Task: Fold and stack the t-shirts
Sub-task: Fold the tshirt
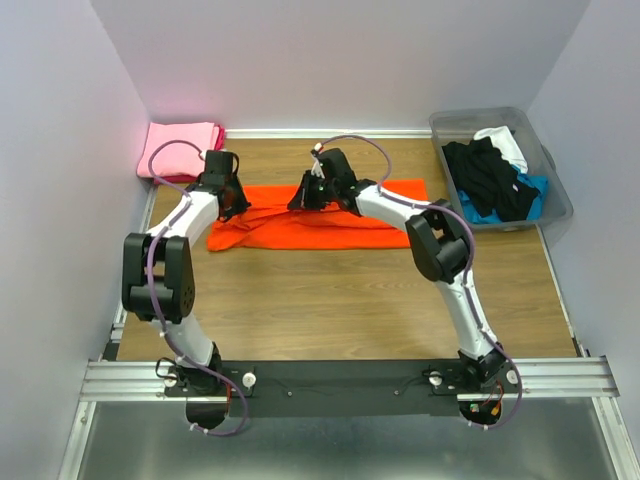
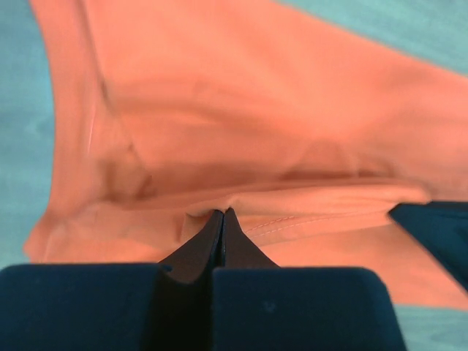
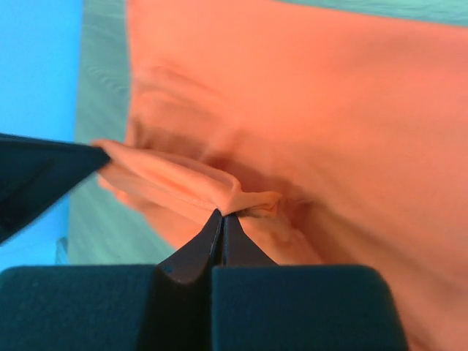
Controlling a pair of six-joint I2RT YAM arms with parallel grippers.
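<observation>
A bright orange t-shirt (image 1: 335,228) lies partly folded across the far middle of the wooden table (image 1: 330,300). My left gripper (image 1: 233,204) is at its left end, shut and pinching a fold of the orange cloth (image 2: 292,146) at the tips (image 2: 222,213). My right gripper (image 1: 306,196) is over the shirt near its middle. It is shut on a bunched hem of the orange t-shirt (image 3: 307,110), with the cloth pinched at the tips (image 3: 222,213). Folded pink t-shirts (image 1: 181,146) are stacked in the back left corner.
A translucent grey bin (image 1: 556,190) at the back right holds black (image 1: 487,175), white (image 1: 507,143) and blue (image 1: 530,188) shirts. Walls close in the left, back and right sides. Both arms reach over the near half of the table.
</observation>
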